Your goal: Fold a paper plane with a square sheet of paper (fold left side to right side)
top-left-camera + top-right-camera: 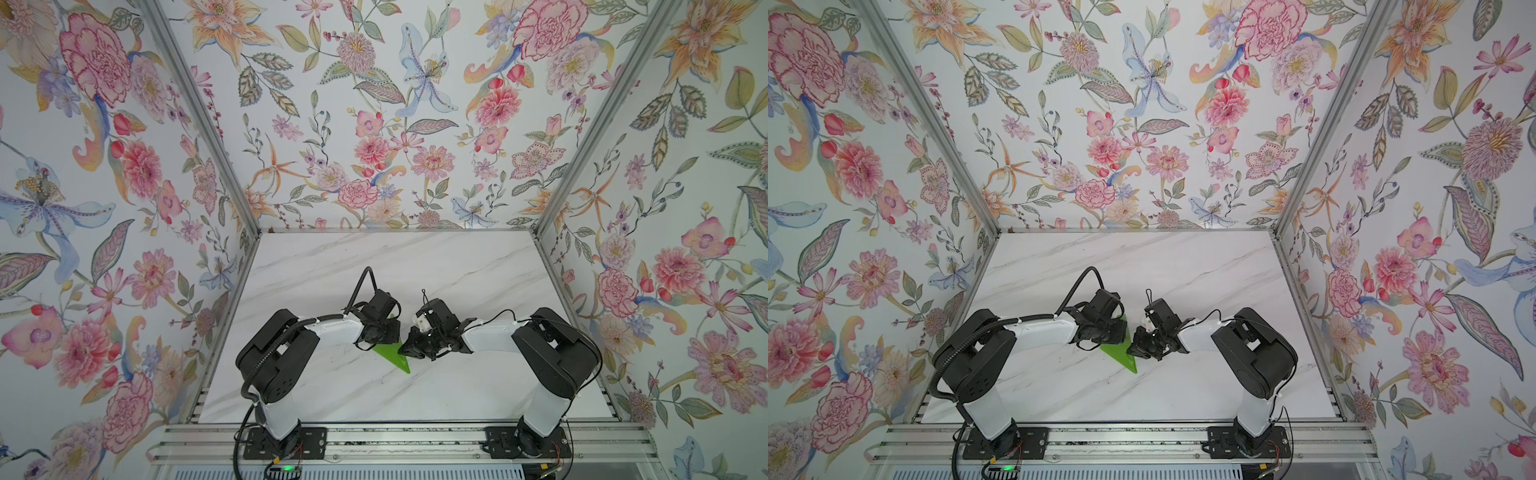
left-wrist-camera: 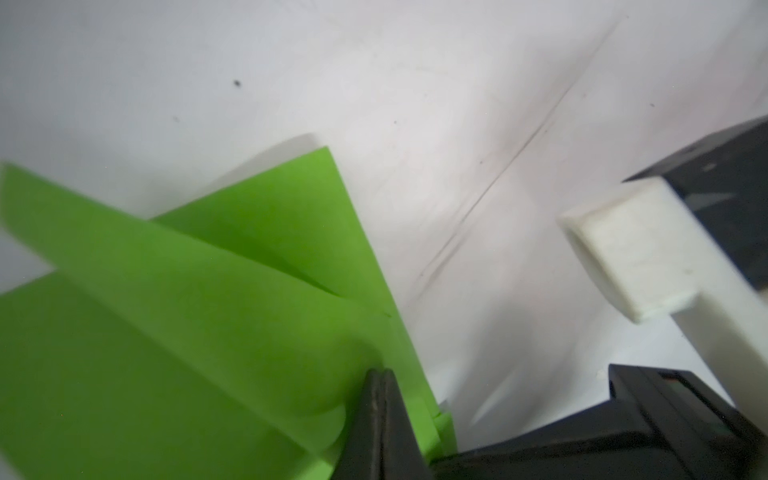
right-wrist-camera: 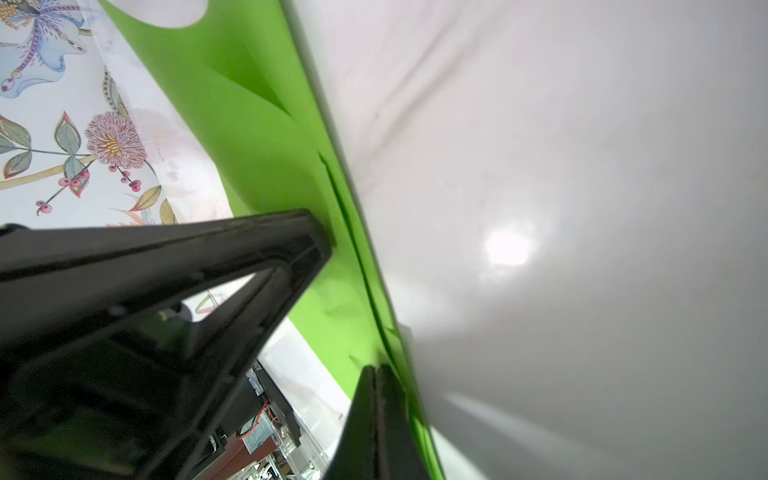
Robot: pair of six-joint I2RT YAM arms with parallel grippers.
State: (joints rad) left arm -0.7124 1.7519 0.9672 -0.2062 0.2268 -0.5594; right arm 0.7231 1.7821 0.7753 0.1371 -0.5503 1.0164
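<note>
The bright green sheet of paper (image 1: 394, 358) lies mid-table in both top views, folded into a narrow triangle (image 1: 1122, 355) whose tip points to the front. My left gripper (image 1: 388, 338) covers its far left part and my right gripper (image 1: 405, 349) meets its right edge. In the left wrist view the left gripper (image 2: 380, 374) is shut, tips down on the paper (image 2: 187, 332), and a loose flap curls up beside it. The right gripper (image 3: 376, 370) is shut against the folded edge of the paper (image 3: 257, 124). Whether either one pinches a layer is not visible.
The white marble tabletop (image 1: 415, 266) is boxed in by floral walls on three sides. An aluminium rail (image 1: 399, 440) with both arm bases runs along the front. The two wrists stand nearly touching; the right arm's white block (image 2: 631, 262) shows in the left wrist view.
</note>
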